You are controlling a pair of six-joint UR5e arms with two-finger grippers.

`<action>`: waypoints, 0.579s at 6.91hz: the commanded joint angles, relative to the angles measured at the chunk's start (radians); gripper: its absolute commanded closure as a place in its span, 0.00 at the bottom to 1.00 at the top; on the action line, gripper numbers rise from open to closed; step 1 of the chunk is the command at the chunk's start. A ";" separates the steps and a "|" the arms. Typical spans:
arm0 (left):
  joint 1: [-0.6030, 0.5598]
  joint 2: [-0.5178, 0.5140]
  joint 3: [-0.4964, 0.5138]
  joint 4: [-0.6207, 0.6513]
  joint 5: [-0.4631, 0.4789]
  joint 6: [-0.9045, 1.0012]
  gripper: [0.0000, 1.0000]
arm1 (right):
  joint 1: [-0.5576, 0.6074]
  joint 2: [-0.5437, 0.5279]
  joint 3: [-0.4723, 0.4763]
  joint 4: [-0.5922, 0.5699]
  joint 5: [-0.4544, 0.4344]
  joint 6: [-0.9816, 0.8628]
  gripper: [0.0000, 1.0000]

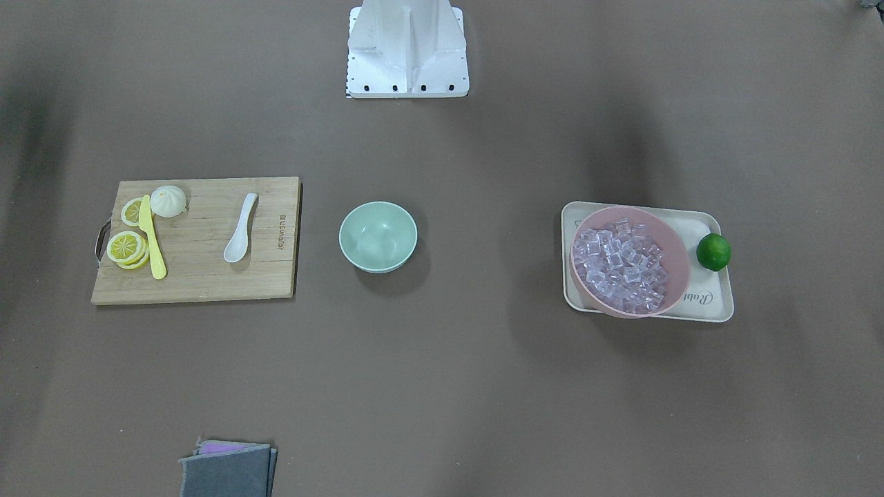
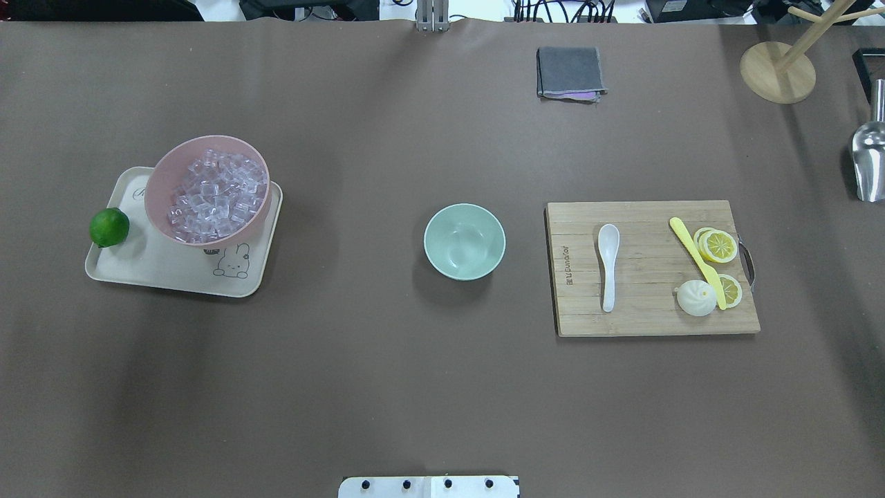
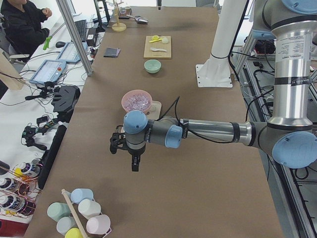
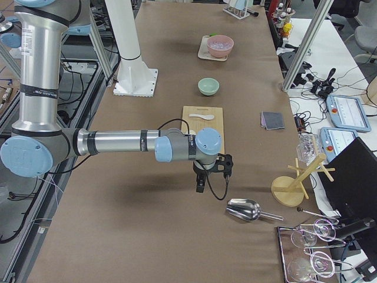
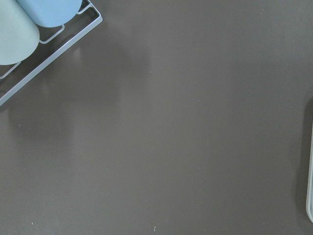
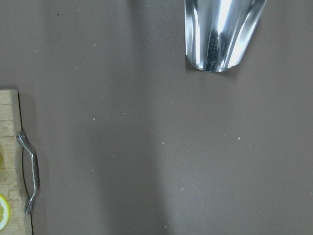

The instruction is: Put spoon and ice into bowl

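The white spoon (image 2: 608, 266) lies on a wooden cutting board (image 2: 650, 321), also in the front view (image 1: 240, 228). The empty mint-green bowl (image 2: 464, 241) stands at the table's middle (image 1: 378, 236). Clear ice cubes (image 2: 218, 194) fill a pink bowl (image 2: 159, 187) on the left. My left gripper (image 3: 134, 163) hangs over bare table beyond the ice. My right gripper (image 4: 200, 184) hangs past the board's end. Both show only in the side views, so I cannot tell if they are open or shut.
The pink bowl sits on a cream tray (image 2: 138, 270) with a lime (image 2: 109, 227). A yellow knife (image 2: 695, 259), lemon slices (image 2: 719, 245) and a bun (image 2: 696, 298) share the board. A metal scoop (image 6: 222, 34), a grey cloth (image 2: 569, 72) and a cup rack (image 5: 29, 24) lie around.
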 commanded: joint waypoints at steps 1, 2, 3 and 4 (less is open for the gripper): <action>-0.002 0.000 -0.007 0.001 0.004 0.000 0.02 | 0.000 0.001 -0.005 0.001 -0.016 -0.002 0.00; 0.001 0.000 -0.004 0.001 0.005 -0.001 0.02 | 0.001 0.002 -0.007 0.001 -0.040 -0.006 0.00; 0.001 0.000 -0.005 0.001 0.005 0.000 0.02 | 0.001 0.007 -0.008 0.001 -0.062 -0.009 0.00; 0.003 -0.004 -0.004 0.003 0.007 -0.001 0.02 | 0.001 0.007 -0.008 0.001 -0.082 -0.011 0.00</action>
